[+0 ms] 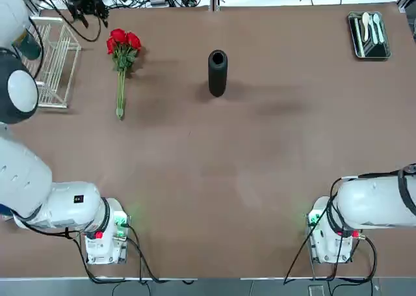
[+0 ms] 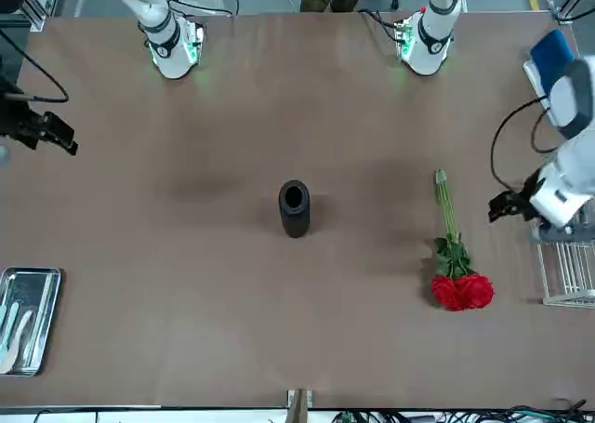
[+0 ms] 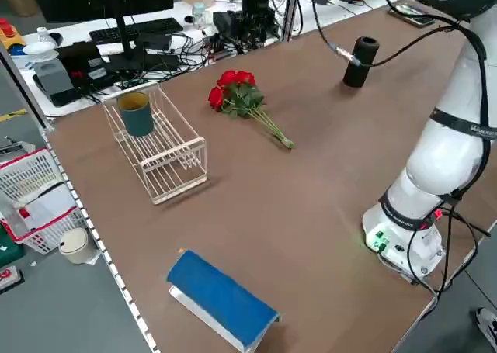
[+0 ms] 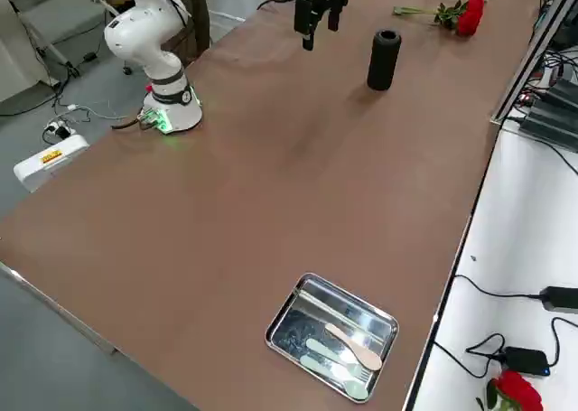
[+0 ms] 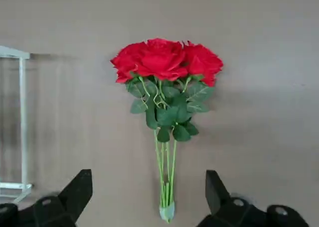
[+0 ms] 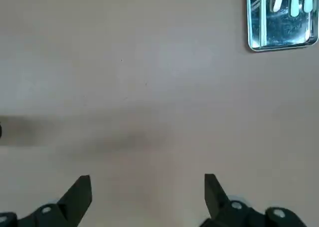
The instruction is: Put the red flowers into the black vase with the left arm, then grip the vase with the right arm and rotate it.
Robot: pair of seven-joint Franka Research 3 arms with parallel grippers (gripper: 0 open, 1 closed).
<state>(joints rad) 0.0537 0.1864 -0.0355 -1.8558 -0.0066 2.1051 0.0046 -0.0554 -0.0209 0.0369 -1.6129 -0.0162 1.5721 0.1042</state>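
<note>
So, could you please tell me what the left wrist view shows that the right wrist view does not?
Only the left wrist view shows the bunch of red roses with green leaves and thin green stems, lying between and beyond the left gripper's open fingers, and part of a white wire rack.

Only the right wrist view shows part of the shiny metal tray with pale utensils, beyond the right gripper's open fingers.

Both show two black gripper fingers and the brown tabletop.
</note>
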